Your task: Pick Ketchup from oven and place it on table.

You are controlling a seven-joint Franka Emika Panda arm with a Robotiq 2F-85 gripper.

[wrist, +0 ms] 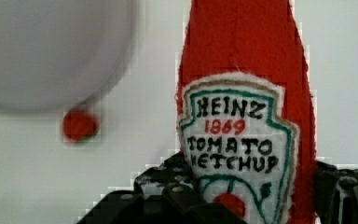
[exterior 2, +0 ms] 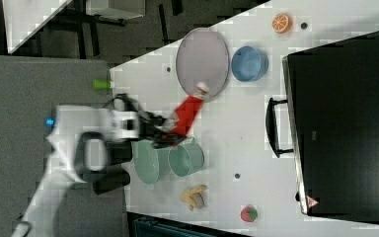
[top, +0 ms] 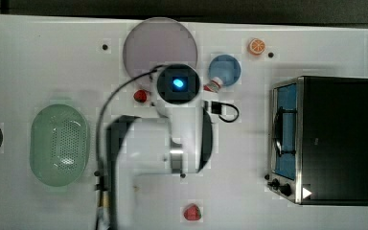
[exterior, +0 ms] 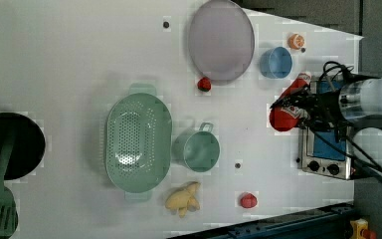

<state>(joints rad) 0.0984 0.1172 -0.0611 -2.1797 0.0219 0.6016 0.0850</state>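
**Fingers clamped on the ketchup bottle, held above the table**

Fingers (wrist: pixel 168 196) of the gripper (wrist: pixel 247 200) press on both sides of the ketchup (wrist: pixel 247 93) near its base, held partly apart by the width of the bottle. In the right view the gripper (exterior 2: pixel 165 129) grips the lower end of the ketchup (exterior 2: pixel 187 114) near the middle of the frame, with the white cap pointing toward the grey plate (exterior 2: pixel 202 59).

The table (top: pixel 38 62) is white with small black dots and spans nearly every frame. The arm (top: pixel 172 139) reaches across the centre of the top view. The oven (top: pixel 333 139) stands at the right of the top view, its door shut; the ketchup is outside it and well apart from it in the right view. In the left view the ketchup (exterior: pixel 289 107) hangs right of centre, in front of the oven (exterior: pixel 328 144).

A green colander (exterior: pixel 138 142) lies left of centre in the left view, with a green cup (exterior: pixel 198 149) just beside it on its right. The blue bowl (top: pixel 224 69) sits just right of the plate in the top view. A yellow toy (exterior: pixel 183 199) lies near the lower middle of the left view. An orange slice (top: pixel 256 46) lies in the upper right of the top view. One strawberry (top: pixel 192 212) lies at the bottom centre of the top view, another (top: pixel 140 96) just below the plate.
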